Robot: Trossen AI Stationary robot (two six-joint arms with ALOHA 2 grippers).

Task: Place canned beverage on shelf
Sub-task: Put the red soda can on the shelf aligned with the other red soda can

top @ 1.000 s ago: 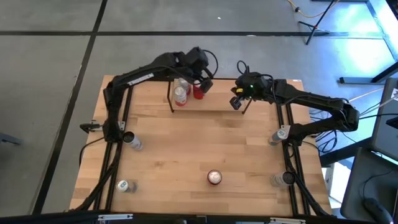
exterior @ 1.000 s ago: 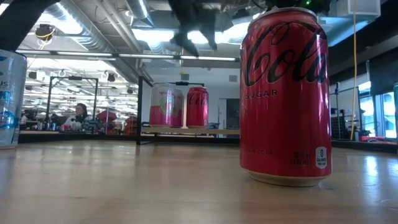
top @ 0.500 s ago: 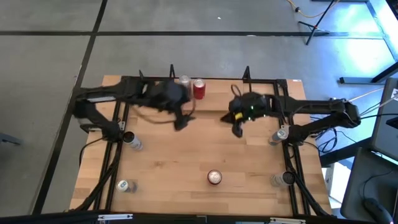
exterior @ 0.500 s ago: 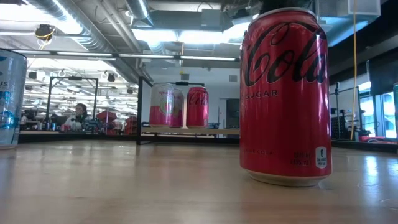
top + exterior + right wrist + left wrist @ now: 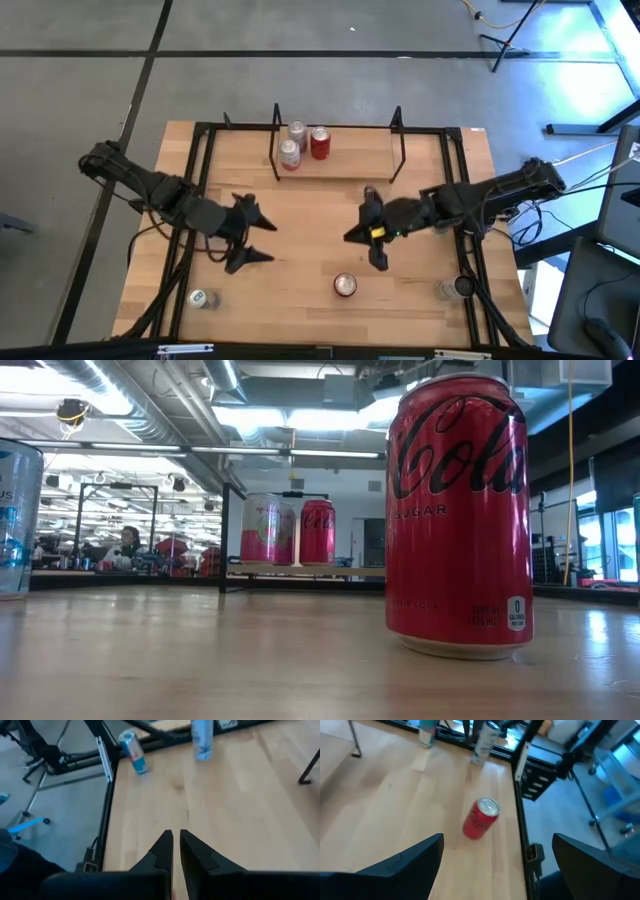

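The shelf (image 5: 340, 162) stands at the table's far middle. Three cans stand upright on its board: a red one (image 5: 320, 143) and two pale ones (image 5: 289, 153), (image 5: 297, 131). Another red cola can (image 5: 345, 285) stands upright on the table near the front edge; it fills the low view (image 5: 458, 515) and shows in the left wrist view (image 5: 481, 818). My left gripper (image 5: 268, 241) is open and empty over the table's left middle, pointing toward that can. My right gripper (image 5: 352, 237) is shut and empty over the middle, above and behind the can.
A blue-and-silver can (image 5: 203, 298) stands near the front left and a can (image 5: 452, 288) near the front right. The right wrist view shows two blue cans (image 5: 134, 751), (image 5: 202, 739) by the left rail. Black rails run along both table sides.
Both arms have drawn back from the shelf toward the table's near side. My left gripper has swung from beside the red can on the shelf to the left middle. My right gripper has gone from the shelf's right end to the table's middle. The shelf's cans have stayed put.
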